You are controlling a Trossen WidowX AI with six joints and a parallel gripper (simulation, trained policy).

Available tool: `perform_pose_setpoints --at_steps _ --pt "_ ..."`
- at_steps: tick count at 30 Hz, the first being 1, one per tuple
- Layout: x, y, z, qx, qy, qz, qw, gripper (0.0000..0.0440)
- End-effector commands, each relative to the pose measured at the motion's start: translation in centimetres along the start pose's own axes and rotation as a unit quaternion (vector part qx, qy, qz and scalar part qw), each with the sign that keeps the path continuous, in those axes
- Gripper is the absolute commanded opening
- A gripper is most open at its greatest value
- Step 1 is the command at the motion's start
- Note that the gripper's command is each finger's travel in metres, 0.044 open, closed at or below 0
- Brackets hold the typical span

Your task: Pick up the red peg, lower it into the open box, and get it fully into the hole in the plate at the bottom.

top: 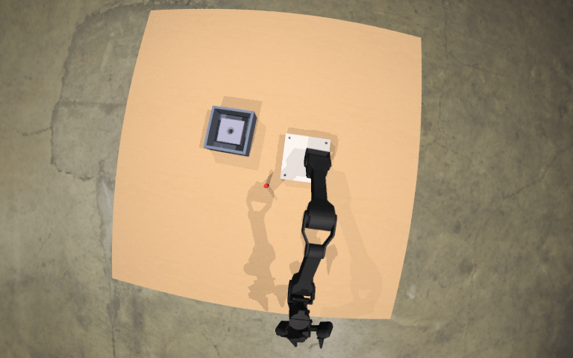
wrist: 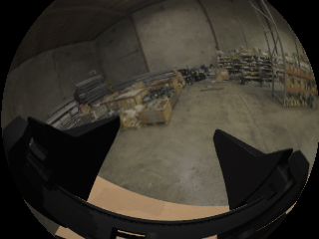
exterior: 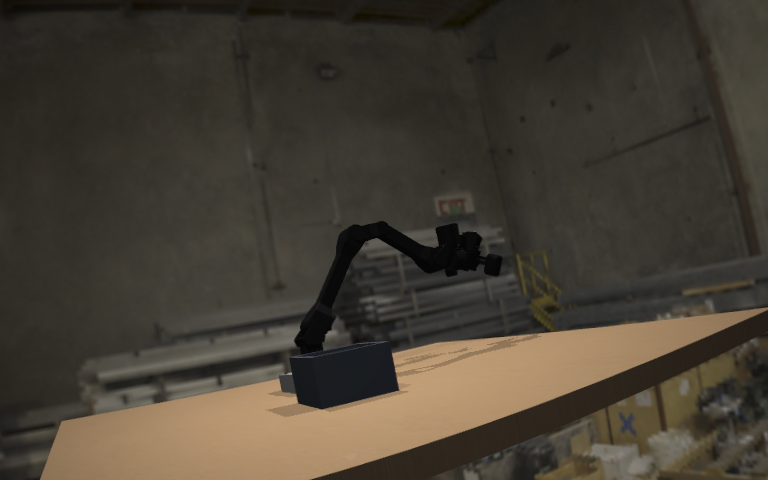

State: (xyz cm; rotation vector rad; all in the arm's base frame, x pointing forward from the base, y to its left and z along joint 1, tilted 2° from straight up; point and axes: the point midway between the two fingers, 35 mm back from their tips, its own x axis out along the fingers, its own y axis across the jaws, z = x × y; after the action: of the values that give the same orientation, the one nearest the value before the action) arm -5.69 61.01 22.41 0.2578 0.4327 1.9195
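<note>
— Where is the red peg?
— The red peg (top: 265,186) stands on the table (top: 183,212) (exterior: 555,386), near the white base plate (top: 293,153) and apart from the open box (top: 252,133) (exterior: 355,375). I cannot make it out in the exterior or wrist view.
— And the plate with the hole?
— The light plate (top: 223,136) lies inside the box; its central hole shows no peg.
— Your gripper?
— My gripper (top: 308,344) (wrist: 168,127) is released, fingers wide apart with nothing between them, raised beyond the table's edge, well apart from the peg.
</note>
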Motion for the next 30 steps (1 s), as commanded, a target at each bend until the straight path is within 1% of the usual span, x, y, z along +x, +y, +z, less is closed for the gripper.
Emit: perform_pose_setpoints --at_steps 1,8,15,23,30 --pt "-2.1 -2.3 1.5 0.026 0.011 -0.033 0.999 0.0440" --pt "-9.0 -8.3 5.8 0.090 0.016 -0.133 0.987 0.0440" --pt "-17.1 -12.8 8.9 0.153 0.006 -0.234 0.960 0.0440" --pt "-26.3 -15.7 10.3 0.223 -0.013 -0.344 0.912 0.0440" --pt "-33.1 -16.5 9.1 0.291 -0.018 -0.428 0.856 0.0440"
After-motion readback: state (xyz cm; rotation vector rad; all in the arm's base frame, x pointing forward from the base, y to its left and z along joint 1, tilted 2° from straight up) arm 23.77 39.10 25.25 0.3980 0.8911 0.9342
